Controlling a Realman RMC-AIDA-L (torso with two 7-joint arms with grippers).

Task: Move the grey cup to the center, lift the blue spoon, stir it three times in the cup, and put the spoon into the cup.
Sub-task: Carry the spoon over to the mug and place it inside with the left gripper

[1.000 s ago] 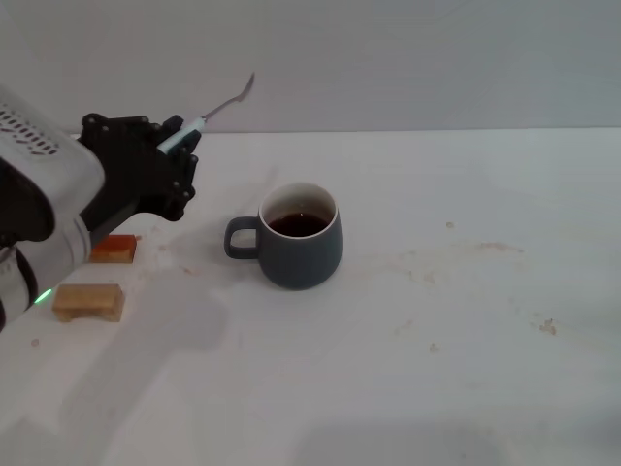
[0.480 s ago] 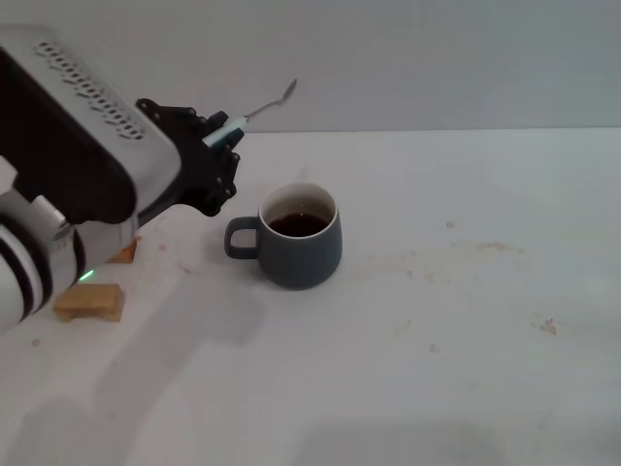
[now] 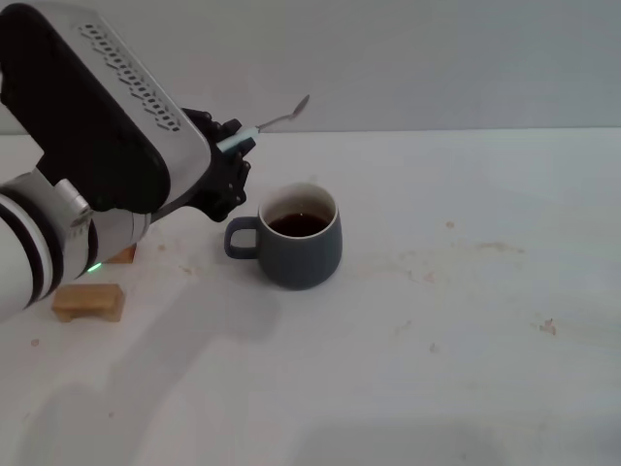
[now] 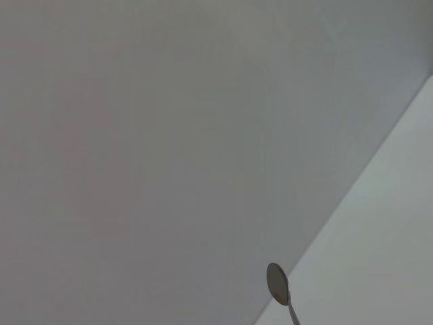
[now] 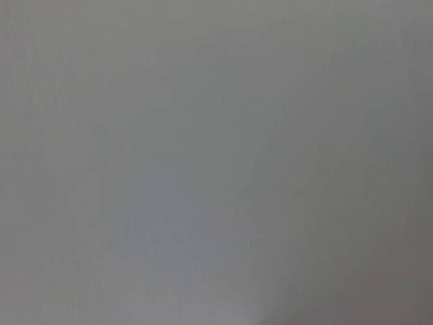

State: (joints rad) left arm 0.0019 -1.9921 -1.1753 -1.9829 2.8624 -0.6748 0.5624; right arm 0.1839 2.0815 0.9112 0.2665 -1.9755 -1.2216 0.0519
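Observation:
The grey cup stands on the white table near its middle, handle pointing left, dark liquid inside. My left gripper hovers just left of and above the cup, shut on the pale-blue handle of the blue spoon. The spoon's metal shaft slants up and to the right, its bowl raised over the cup's far-left side. In the left wrist view only the spoon's bowl shows, against the wall. My right gripper is out of view.
A tan wooden block lies at the front left of the table. A red-brown block peeks out from under my left arm. A grey wall runs behind the table's far edge.
My left arm has carried the spoon to the right, from well left of the cup to just beside its handle, and the spoon's bowl has dropped slightly. The cup has not moved.

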